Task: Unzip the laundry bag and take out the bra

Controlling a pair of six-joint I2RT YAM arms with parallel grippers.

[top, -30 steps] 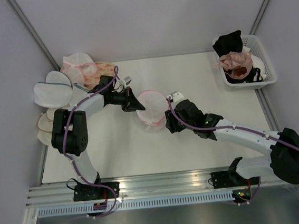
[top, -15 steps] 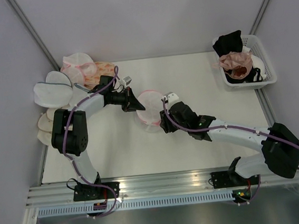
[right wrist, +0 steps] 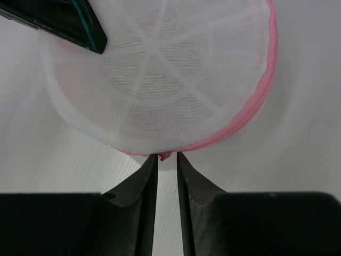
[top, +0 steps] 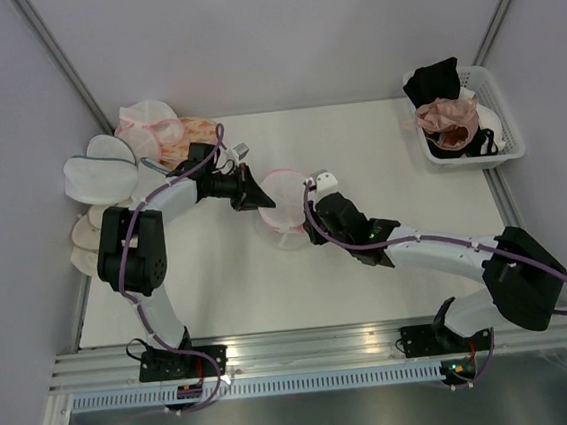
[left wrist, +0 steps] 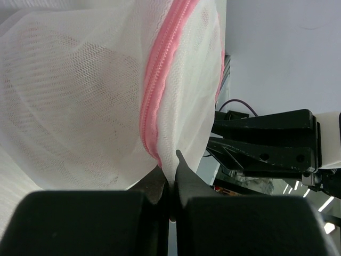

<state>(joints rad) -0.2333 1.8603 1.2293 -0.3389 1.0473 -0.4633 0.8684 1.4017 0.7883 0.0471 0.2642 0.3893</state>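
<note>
Top external view: the laundry bag (top: 285,210) sits on the white table (top: 399,277) just left of frame centre, between the two pincers. The left gripper (top: 260,201) meets its upper-left edge and the right gripper (top: 304,233) its lower-right rim.

Left wrist view: the left gripper (left wrist: 171,169) is clamped tight on a fold of the white mesh of the laundry bag (left wrist: 80,96), just beside the pink zipper (left wrist: 160,80), which runs closed up the frame. A faint rounded shape shows through the mesh. Whether it is the bra cannot be told.

Right wrist view: the right gripper (right wrist: 165,159) has its jaws narrowly apart. The fingertips (right wrist: 151,162) flank a small pink zipper tab (right wrist: 164,156) at the bag's lower rim, with a sliver of gap on either side.

At the upper right of the top view, a white basket (top: 507,151) holds a black garment (top: 433,79) and a dusty-pink bra (top: 447,116). More mesh bags (top: 99,175) are piled at the left edge.
</note>
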